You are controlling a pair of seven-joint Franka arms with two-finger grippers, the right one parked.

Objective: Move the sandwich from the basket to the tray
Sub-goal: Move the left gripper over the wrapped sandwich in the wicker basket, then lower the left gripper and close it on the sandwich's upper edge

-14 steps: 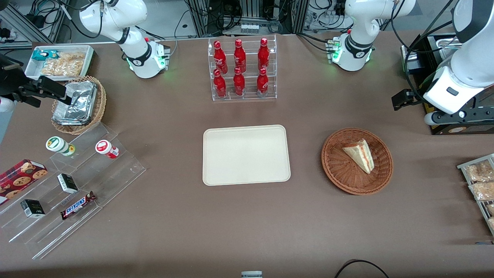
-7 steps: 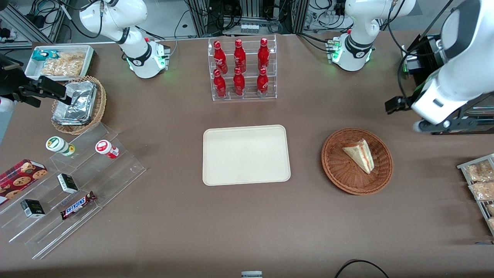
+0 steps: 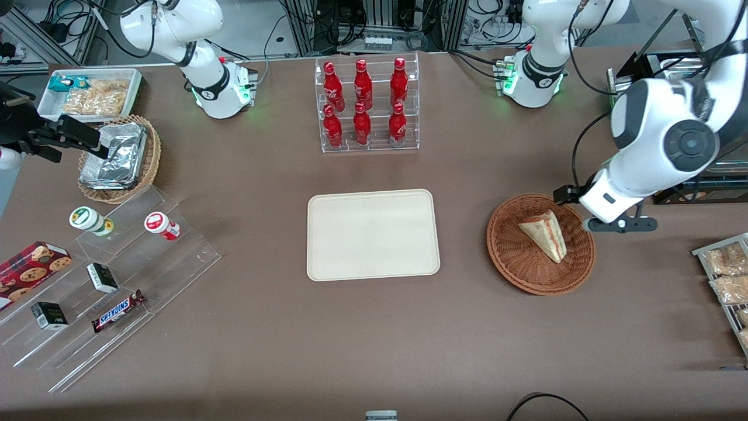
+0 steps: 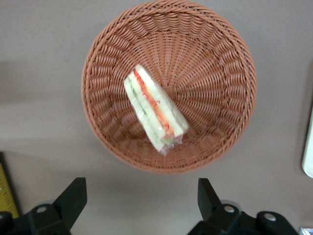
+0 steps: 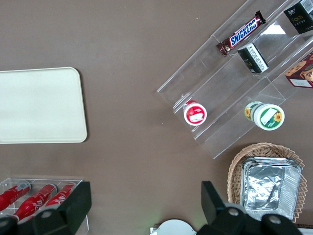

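Note:
The sandwich [image 3: 546, 234], a pale wedge with red and green filling, lies in the reddish-brown wicker basket [image 3: 514, 275]. The cream tray [image 3: 373, 235] lies flat beside the basket, toward the parked arm's end, with nothing on it. My left gripper [image 3: 620, 224] hangs above the basket's rim at the side toward the working arm's end. It is open and holds nothing. In the left wrist view the sandwich [image 4: 154, 115] lies in the middle of the basket [image 4: 215, 73]. The gripper [image 4: 139, 196] is spread wide over bare table just outside the rim.
A clear rack of red bottles [image 3: 368, 105] stands farther from the front camera than the tray. A stepped acrylic stand with snacks [image 3: 105, 275], a tan basket of foil packs [image 3: 120, 158] and a white bin [image 3: 90, 93] lie toward the parked arm's end. A rack of snack packets [image 3: 727, 280] lies toward the working arm's end.
My left arm has swung in from the table's edge toward the basket and come lower. The gripper now hangs at the basket's rim. The sandwich, basket and tray have not moved.

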